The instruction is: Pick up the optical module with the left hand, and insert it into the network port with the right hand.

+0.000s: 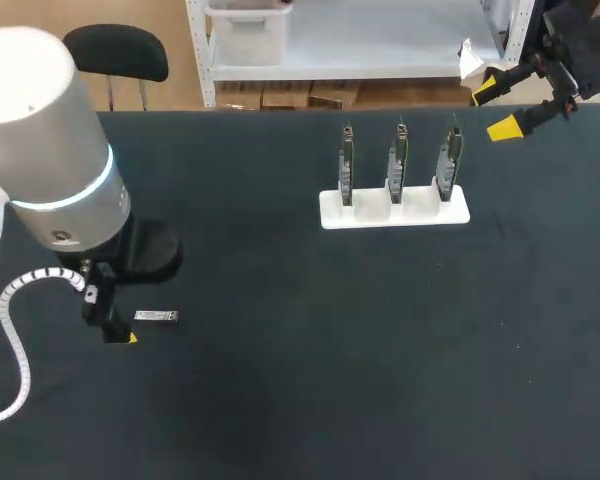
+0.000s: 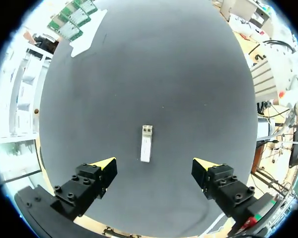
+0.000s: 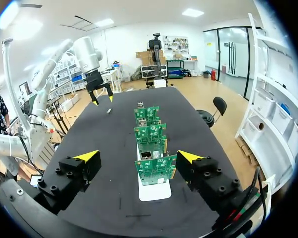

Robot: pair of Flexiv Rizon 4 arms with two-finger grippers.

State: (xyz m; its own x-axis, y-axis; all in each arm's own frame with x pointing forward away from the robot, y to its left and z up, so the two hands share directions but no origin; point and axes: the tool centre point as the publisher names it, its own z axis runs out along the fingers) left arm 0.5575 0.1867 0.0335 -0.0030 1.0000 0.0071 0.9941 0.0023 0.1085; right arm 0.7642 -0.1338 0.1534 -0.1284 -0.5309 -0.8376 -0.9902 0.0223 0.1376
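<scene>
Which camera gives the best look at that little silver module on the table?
The left wrist view: the module lies large and unobstructed just ahead of the open left gripper. The head view shows it small; the right wrist view, a distant speck.

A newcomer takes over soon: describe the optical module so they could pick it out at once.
Start from the dark table, at its left side, away from the white stand of three upright green boards. Just ahead of the left gripper lies the optical module: a small silvery bar lying flat, the only loose thing there.
</scene>
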